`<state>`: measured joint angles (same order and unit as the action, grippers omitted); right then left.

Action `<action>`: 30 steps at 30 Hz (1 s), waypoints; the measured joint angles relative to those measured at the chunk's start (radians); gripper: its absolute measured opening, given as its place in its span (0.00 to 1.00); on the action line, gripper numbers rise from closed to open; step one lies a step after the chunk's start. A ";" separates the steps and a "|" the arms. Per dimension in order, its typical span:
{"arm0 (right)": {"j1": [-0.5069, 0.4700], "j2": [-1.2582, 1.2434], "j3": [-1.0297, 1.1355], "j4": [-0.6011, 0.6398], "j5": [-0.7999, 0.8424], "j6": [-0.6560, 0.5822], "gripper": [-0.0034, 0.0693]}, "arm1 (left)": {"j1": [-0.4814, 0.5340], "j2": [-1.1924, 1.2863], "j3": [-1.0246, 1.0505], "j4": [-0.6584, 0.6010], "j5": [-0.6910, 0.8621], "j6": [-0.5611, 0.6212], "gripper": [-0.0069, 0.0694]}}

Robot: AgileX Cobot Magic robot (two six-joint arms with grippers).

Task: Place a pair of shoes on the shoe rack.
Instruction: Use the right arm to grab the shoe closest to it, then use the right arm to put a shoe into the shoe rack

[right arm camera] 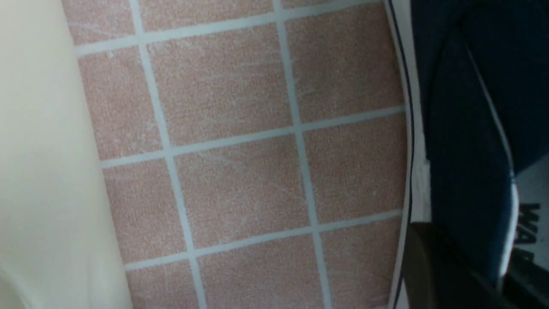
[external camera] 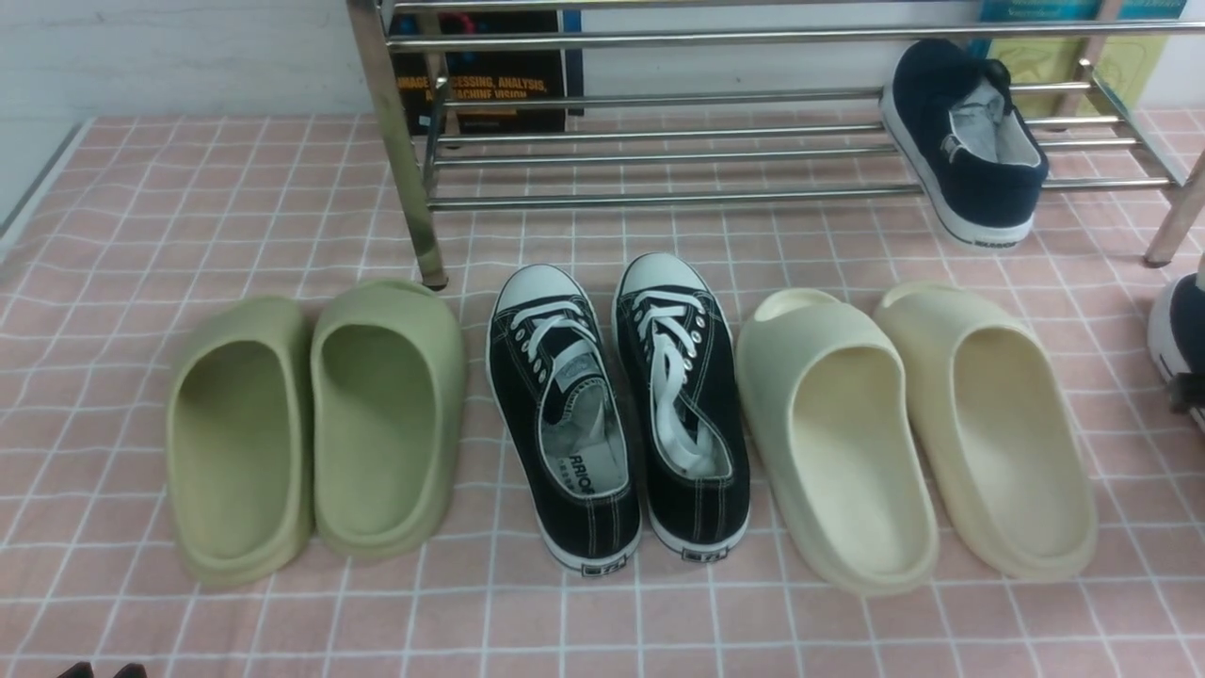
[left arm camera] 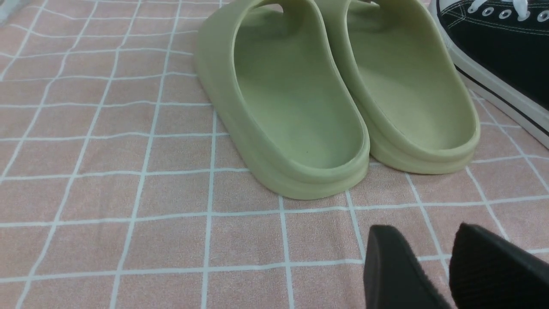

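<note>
One navy slip-on shoe (external camera: 970, 141) rests tilted on the low bars of the chrome shoe rack (external camera: 715, 193), at its right end. The other navy shoe (external camera: 1179, 331) stands on the cloth at the right edge of the front view, mostly cut off. My right gripper (right arm camera: 472, 262) is shut on this shoe's side wall (right arm camera: 463, 163), one finger (right arm camera: 429, 270) outside by the white sole and the other inside. Low at the near left, my left gripper (left arm camera: 422, 234) is open and holds nothing, a short way in front of the green slides.
A row of footwear lies on the pink checked cloth in front of the rack: green slides (external camera: 315, 424), black lace-up sneakers (external camera: 617, 405) and cream slides (external camera: 918, 428). A rack leg (external camera: 400, 151) stands behind the green slides. Books (external camera: 490, 75) lean behind the rack.
</note>
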<state>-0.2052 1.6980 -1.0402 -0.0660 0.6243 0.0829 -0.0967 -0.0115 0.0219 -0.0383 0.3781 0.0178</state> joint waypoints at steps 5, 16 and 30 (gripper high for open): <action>0.045 -0.091 -0.005 0.019 0.113 -0.038 0.06 | 0.000 0.000 0.000 0.000 0.000 0.000 0.40; 0.163 -0.050 -0.260 0.042 0.165 -0.124 0.06 | 0.000 0.000 0.000 0.001 0.000 0.000 0.40; 0.161 0.383 -0.875 0.034 0.305 -0.199 0.06 | 0.000 0.000 0.000 0.003 0.000 0.000 0.40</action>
<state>-0.0438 2.0806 -1.9155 -0.0323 0.9292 -0.1166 -0.0967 -0.0115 0.0217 -0.0353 0.3781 0.0178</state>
